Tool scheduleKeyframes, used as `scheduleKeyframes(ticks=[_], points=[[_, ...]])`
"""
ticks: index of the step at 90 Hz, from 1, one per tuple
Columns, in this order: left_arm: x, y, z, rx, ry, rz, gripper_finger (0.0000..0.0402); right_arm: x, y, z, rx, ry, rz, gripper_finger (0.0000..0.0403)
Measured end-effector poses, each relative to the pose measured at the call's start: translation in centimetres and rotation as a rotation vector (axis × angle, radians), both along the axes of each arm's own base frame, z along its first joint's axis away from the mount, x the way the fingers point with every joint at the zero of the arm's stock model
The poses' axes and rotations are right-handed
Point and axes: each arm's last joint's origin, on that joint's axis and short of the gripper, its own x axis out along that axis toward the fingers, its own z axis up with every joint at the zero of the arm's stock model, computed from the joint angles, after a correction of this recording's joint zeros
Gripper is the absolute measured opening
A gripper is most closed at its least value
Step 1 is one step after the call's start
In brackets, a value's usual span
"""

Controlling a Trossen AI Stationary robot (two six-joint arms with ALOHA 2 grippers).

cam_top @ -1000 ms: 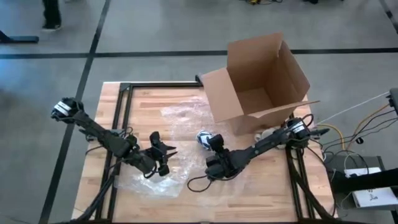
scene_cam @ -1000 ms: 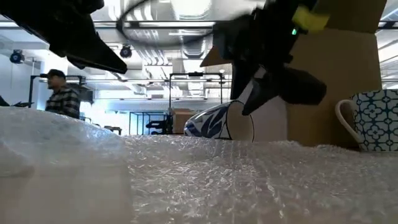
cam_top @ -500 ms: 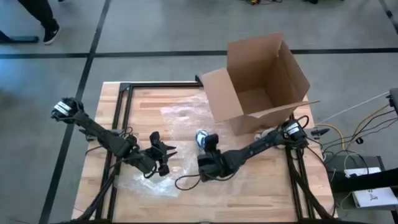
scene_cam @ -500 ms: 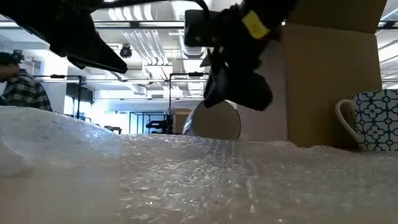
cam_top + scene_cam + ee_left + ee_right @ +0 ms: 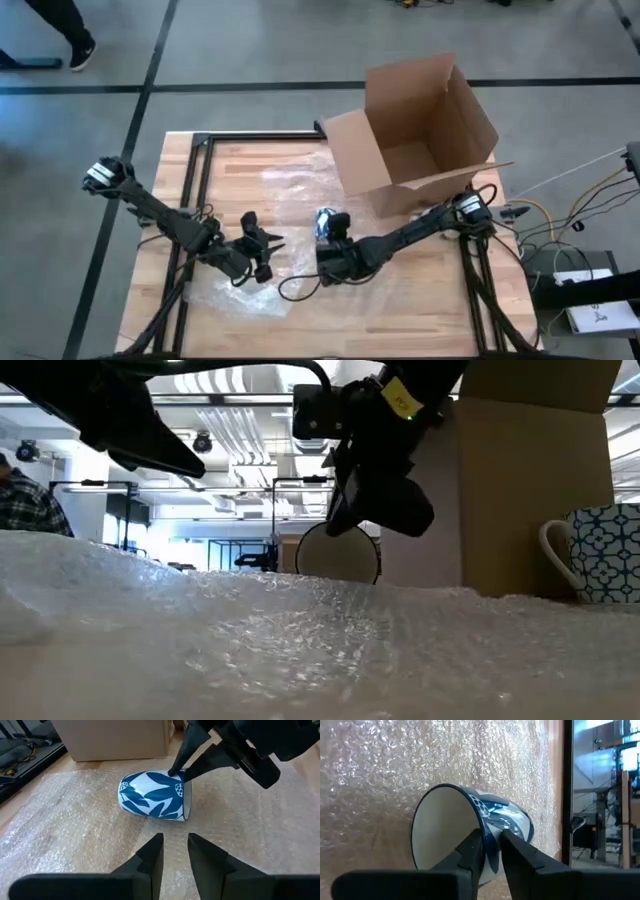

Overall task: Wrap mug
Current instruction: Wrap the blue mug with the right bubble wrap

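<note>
Right gripper (image 5: pixel 490 851) pinching rim of blue-leaf mug (image 5: pixel 154 796) lying on bubble wrap (image 5: pixel 60 820), left gripper (image 5: pixel 173 851) narrowly parted nearby, no legible writing.

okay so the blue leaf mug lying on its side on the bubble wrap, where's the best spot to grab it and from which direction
Best bet is the rim at the open mouth. The mug lies on its side on the bubble wrap, so its round body would likely roll between fingers, while the thin wall fits one finger inside, one outside. Come in from the mouth side, as the right tool does now. The left tool waits open nearby.
</note>
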Motion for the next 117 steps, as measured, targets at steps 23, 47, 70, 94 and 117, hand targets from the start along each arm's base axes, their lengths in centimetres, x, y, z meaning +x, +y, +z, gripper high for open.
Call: scheduleKeyframes(ticks=[23, 47, 70, 94, 117], points=[[0.0, 0.0, 0.0, 0.011, -0.006, 0.014, 0.0075, -0.5, 1.3, 0.3, -0.183, 0.050, 0.099, 0.0007], [0.0, 0.1, 0.0, 0.014, -0.009, 0.021, 0.0075, -1.0, 3.7, 0.8, -0.213, 0.015, 0.147, 0.0006], [-0.2, 1.4, -1.6, 0.156, -0.041, 0.196, 0.0075, -1.3, 5.3, 1.4, -0.193, -0.034, 0.156, 0.0006], [0.8, 5.9, -6.8, 0.012, 0.063, 0.307, 0.0075, -1.4, 5.9, 0.8, -0.140, -0.047, 0.156, 0.0007], [2.6, 10.2, -9.5, -0.038, 0.191, 0.370, 0.0075, -2.0, 7.3, 0.3, -0.200, 0.006, 0.247, 0.0007]])
